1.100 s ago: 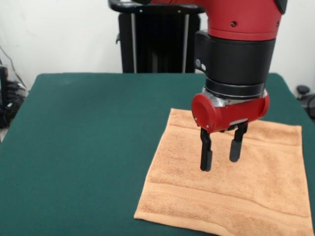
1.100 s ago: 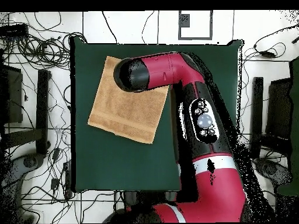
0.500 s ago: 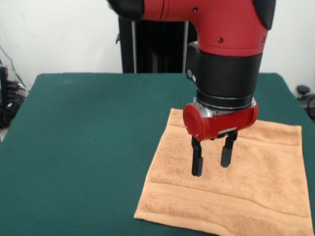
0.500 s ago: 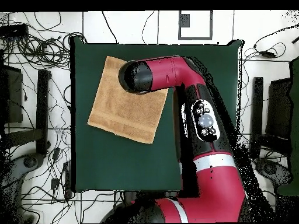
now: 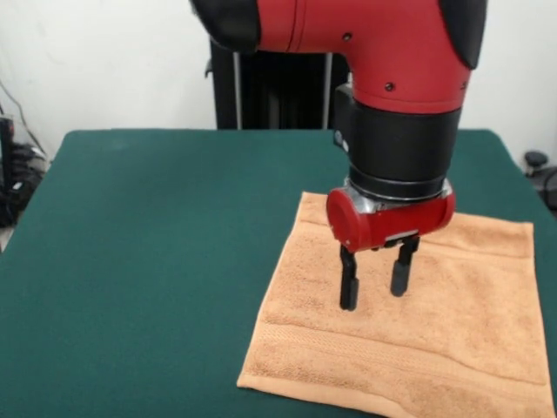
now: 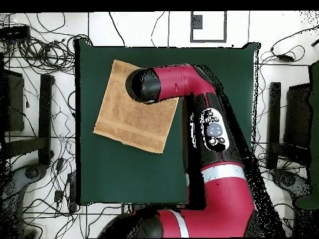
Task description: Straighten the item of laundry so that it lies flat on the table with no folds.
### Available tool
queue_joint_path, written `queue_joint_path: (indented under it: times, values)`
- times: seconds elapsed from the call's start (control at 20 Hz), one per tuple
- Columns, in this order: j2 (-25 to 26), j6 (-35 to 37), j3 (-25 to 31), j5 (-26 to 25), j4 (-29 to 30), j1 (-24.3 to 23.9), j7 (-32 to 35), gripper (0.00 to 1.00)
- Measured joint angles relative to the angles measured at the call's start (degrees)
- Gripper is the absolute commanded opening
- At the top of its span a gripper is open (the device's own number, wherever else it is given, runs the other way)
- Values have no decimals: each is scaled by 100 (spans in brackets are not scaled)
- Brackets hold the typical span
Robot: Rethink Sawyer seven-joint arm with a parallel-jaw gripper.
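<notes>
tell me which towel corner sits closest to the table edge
In the overhead view, the corner of the orange terry towel above the tool's arm; the other three lie further inside the green table.

The orange towel is spread flat on the green desk, its border bands showing. The gripper is held just above the towel's middle, its two black fingers parted.
</notes>
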Motion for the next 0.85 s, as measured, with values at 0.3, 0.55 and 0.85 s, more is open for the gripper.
queue_joint_path:
  times: [0.3,0.55,0.85]
  values:
    - [-176,-56,-16,418,74,67,56,100]
    - [-307,-65,-17,615,74,77,56,100]
    - [-454,-196,-36,832,74,104,56,100]
